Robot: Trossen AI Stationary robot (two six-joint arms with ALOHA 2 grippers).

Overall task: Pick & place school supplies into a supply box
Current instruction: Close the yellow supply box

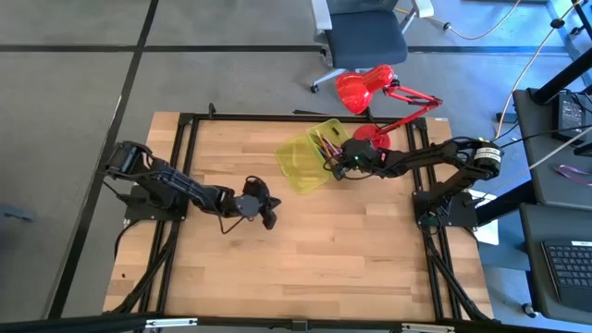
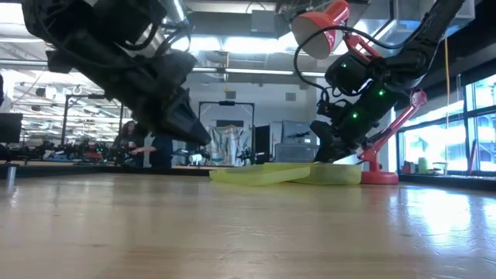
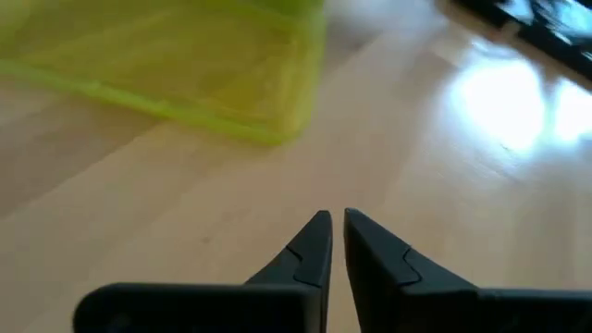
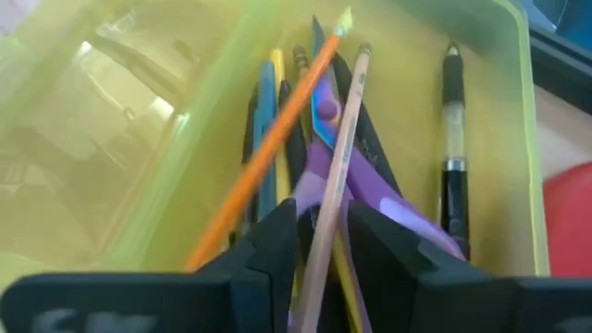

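Pale pink pencil (image 4: 335, 176) lies between the part-open right tool (image 4: 322, 242); left tool (image 3: 335, 242) nearly clenched, empty.

Right tool (image 4: 321, 242) straddles a pale pencil (image 4: 335, 180) above purple scissors (image 4: 363, 190) inside the supply box (image 4: 190, 129), fingers apart.

scissors (image 4: 370, 176) handles hidden behind right jaws, pale pencil (image 4: 338, 176) lower end hidden, supply box (image 3: 185, 65) blurred, cropped
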